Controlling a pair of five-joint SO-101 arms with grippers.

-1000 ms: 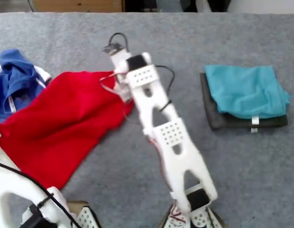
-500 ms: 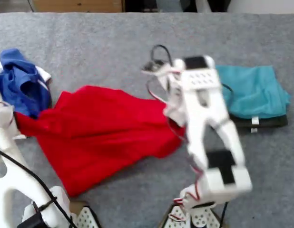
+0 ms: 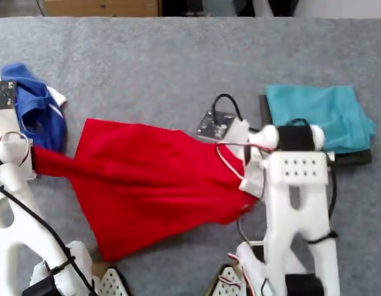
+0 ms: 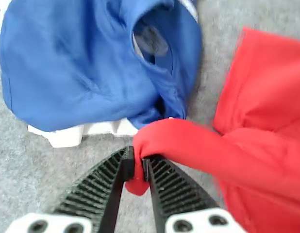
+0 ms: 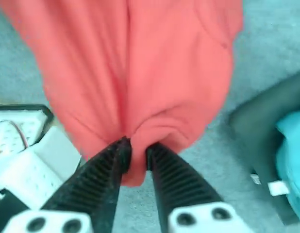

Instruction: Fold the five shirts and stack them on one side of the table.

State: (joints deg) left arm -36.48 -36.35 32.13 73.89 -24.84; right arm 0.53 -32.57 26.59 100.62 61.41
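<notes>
Right, I have the red shirt [image 3: 147, 179] strung between both arms across the middle of the surface [image 3: 178, 55]. My left gripper [image 4: 137, 161] is pressed together on a bunched corner of the red cloth. It sits just beside the blue shirt [image 4: 82, 63], which lies crumpled on a white garment [image 4: 72, 136] at the left edge. My right gripper [image 5: 136, 148] is pinching a fold at the shirt's other end. That end is close to the stack on the right side, where a teal shirt [image 3: 317, 117] lies folded on a dark grey shirt [image 3: 301, 159].

The red cloth isn't flat. It fans out skewed, one part trails down toward the arm bases, and the left end is pulled into a thin rope.

As I read it, the step in hand is spreading the shirt square before any fold. To do that well I want even tension. I'd draw the two grippers apart only until the top edge goes straight, no further, or these small pinches may slip. I'd hold both ends at the same height and lower them together, so the hem settles without wrinkling.

On the left I'd pull away from the blue shirt, since the red corner is near enough to snag it and drag it along. On the right I'd stop short of the stack, because a swing of that arm could knock the teal shirt askew. I'd let go only once the cloth lies slack on the surface.
</notes>
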